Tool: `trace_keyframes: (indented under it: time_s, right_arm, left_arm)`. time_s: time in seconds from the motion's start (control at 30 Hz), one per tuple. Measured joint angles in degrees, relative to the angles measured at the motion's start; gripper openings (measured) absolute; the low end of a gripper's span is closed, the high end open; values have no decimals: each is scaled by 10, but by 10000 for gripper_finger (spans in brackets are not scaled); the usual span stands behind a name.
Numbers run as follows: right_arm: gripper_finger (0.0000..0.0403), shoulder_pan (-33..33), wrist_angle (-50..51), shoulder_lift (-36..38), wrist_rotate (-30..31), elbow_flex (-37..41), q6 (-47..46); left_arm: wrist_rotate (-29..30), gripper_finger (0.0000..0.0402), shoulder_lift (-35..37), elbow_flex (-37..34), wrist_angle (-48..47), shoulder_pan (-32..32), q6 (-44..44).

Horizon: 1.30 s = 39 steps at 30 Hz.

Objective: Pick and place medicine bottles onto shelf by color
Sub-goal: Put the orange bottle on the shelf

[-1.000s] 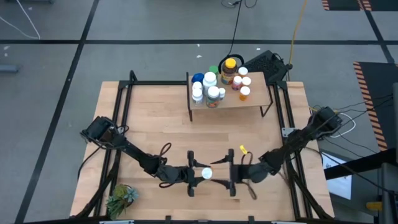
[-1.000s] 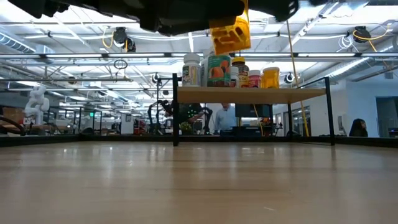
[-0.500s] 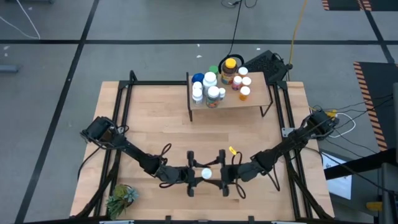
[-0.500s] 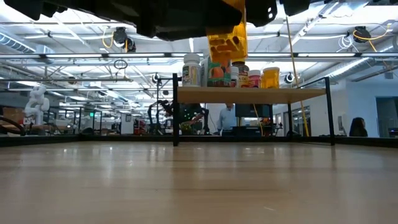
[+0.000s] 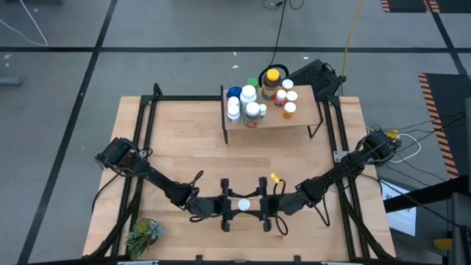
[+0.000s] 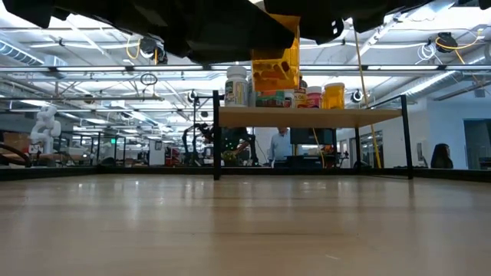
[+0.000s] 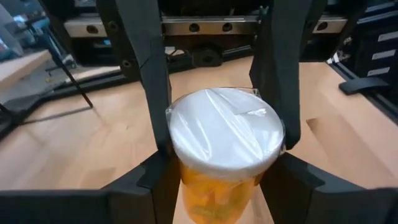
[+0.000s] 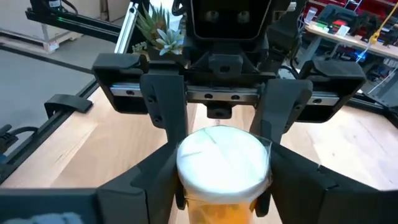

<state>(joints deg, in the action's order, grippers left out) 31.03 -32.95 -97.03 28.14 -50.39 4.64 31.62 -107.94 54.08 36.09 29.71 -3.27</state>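
- Both arms reach low to the table's near-middle, grippers facing each other.
- The left gripper (image 5: 229,205) pinches an orange pill bottle (image 7: 219,186) with a white cap, off the tabletop.
- The right gripper (image 5: 259,205) has its fingers (image 8: 166,121) on either side of the same bottle, apparently touching it.
- The shelf (image 5: 298,119), far side, holds the other bottles.

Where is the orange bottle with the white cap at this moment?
In the high view, the orange bottle with the white cap is over the table's near-middle, between the left gripper and the right gripper, far from the light-wood shelf. Both grippers' fingers flank it.
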Motion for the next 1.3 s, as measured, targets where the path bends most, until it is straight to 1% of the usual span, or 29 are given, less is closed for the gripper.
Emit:
trace_keyframes:
  time_s: [0.07,0.17,0.33,0.47,0.53,0.67,0.8,0.93,1.03,1.13,1.23,1.3]
  right_arm:
    - [213,-1,0,0,1,0,-4]
    - [214,-6,16,10,-1,1,-35]
    - [204,-22,68,54,-2,3,-57]
    - [204,-35,110,111,6,7,-50]
    - [205,-40,145,154,35,7,-39]
    - [206,-61,231,255,116,7,-14]
    - [207,-118,274,359,137,7,-5]
    - [207,-198,313,442,145,7,16]
    - [207,-259,340,491,181,7,34]
    - [207,-319,362,525,201,7,51]
    - [207,-383,388,544,199,7,55]
    - [207,-429,412,546,199,7,55]
  left_arm:
    - [0,197,0,0,-4,0,23]
    - [0,221,0,0,-4,1,34]
    - [5,290,14,0,-16,-6,24]
    - [21,340,41,0,-74,-22,25]
    - [39,357,56,-2,-127,-31,39]
    - [61,373,73,-2,-175,-63,55]
    - [63,371,73,-2,-181,-101,36]
    - [64,365,73,-2,-177,-149,19]
    - [49,363,73,-2,-176,-186,19]
    - [8,363,73,-2,-179,-217,19]
    - [-25,363,73,-2,-180,-238,21]
    - [-35,363,73,-2,-181,-246,21]
